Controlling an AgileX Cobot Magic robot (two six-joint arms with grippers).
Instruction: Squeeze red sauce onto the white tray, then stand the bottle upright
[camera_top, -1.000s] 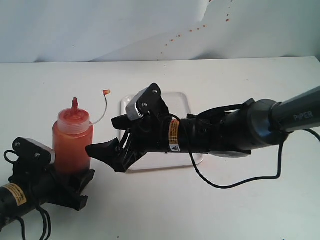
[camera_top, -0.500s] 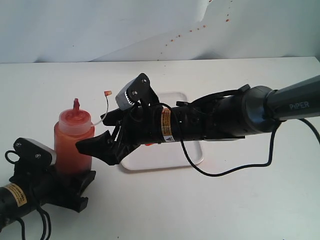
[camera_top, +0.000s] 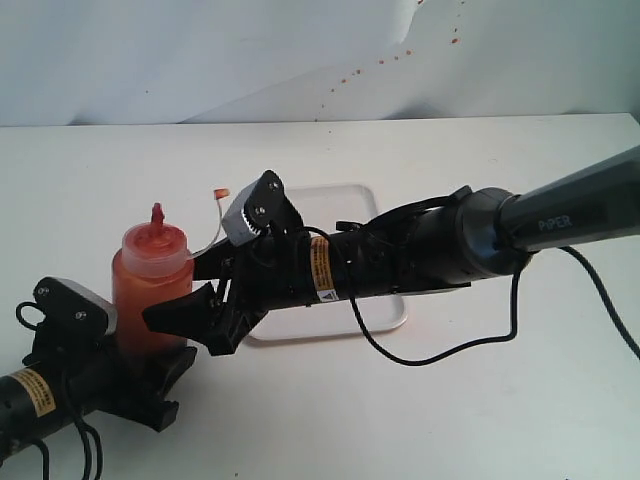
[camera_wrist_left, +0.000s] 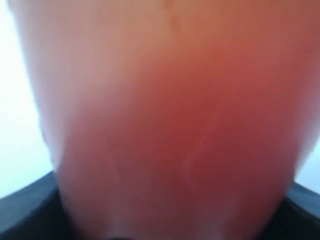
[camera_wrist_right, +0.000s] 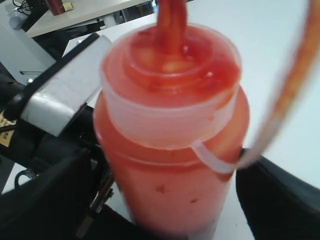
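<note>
The bottle (camera_top: 150, 285) stands upright on the table (camera_top: 450, 400), left of the tray (camera_top: 330, 205), and orange-red sauce fills it nearly to the shoulder. The left pincer (camera_top: 140, 362) is clamped on its base. The right pincer (camera_top: 180, 292) reaches across the tray with its jaws apart, one on each side of the bottle's body. That arm hides most of the tray, so whatever lies on it cannot be made out. The right wrist view shows sauce smeared in the cap's recess around the nozzle (camera_wrist_right: 171, 22). The left wrist view shows only a blurred orange wall between black jaws. Bare table lies in front of the tray and to its right.
</note>
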